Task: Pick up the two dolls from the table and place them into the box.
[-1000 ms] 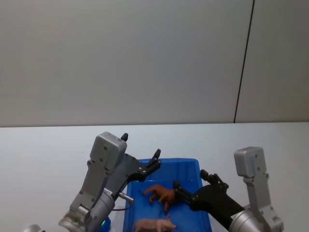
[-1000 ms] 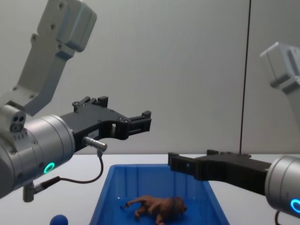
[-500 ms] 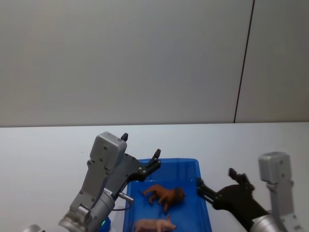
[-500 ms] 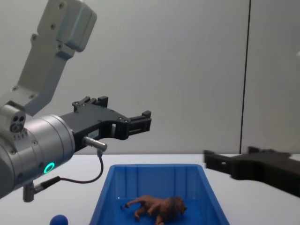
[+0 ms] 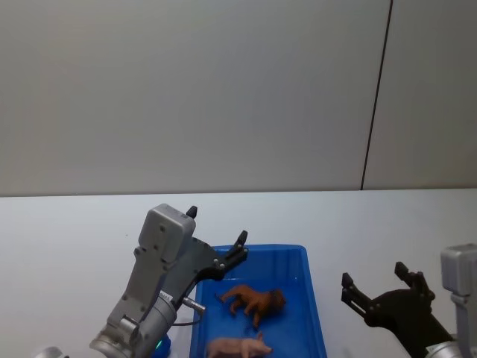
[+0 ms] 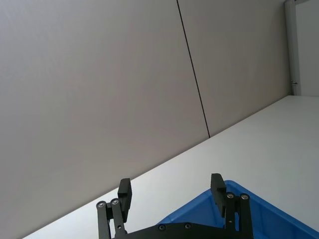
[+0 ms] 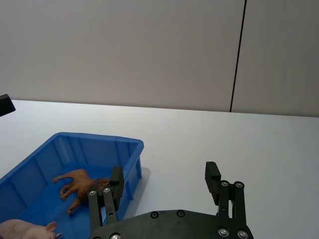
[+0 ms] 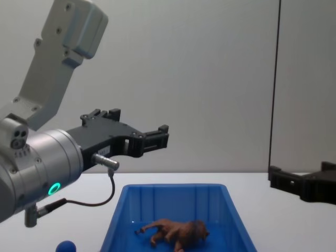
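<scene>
The blue box [image 5: 298, 257] stands on the white table [image 5: 74, 239] in front of me. Both dolls lie inside it: the brown lion [image 5: 255, 300] [image 8: 176, 232] [image 7: 82, 183] on its side, and the pale pink pig [image 5: 237, 347] [image 7: 25, 230] nearer to me. My left gripper [image 5: 218, 224] [image 6: 171, 185] [image 8: 164, 137] hangs open and empty above the box's far left corner. To the right of the box, my right gripper [image 5: 373, 274] [image 7: 164, 172] [image 8: 294, 176] is above the table, open, with nothing between its fingers.
A small blue round object [image 8: 66, 245] sits on the table just left of the box. A grey wall with a dark vertical seam [image 5: 376, 97] rises behind the table. White tabletop stretches to the right of the box.
My right gripper has drawn back to the right, from above the lion in the box to over the table beside it. The left arm and both dolls have not moved.
</scene>
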You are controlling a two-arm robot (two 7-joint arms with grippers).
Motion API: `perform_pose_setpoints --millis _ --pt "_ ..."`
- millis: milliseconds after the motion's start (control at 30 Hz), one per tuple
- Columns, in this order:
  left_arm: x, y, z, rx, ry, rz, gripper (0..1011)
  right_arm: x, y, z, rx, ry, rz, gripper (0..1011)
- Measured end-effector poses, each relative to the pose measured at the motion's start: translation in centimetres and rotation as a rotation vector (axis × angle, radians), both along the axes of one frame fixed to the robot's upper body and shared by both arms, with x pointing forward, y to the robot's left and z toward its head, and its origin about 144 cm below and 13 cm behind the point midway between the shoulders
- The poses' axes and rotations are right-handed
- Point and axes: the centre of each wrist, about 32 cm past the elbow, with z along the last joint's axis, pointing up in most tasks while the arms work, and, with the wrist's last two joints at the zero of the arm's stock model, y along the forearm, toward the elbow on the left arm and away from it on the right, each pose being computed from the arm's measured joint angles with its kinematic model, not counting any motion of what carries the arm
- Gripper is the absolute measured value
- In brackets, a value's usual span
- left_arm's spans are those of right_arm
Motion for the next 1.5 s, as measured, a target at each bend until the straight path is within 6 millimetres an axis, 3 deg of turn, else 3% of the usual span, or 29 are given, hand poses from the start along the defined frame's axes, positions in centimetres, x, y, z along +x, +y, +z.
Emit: perform_pose_setpoints --millis 967,1500 --pt "-2.3 3.7 0.3 -0.023 0.281 0.167 1001 -0.8 -0.9 0.0 -0.012 -0.014 -0.045 1001" --pt "-2.8 5.6 -0.9 -0.017 0.444 0.234 1001 -0.9 -0.9 0.0 -0.013 -0.015 -0.049 1001"
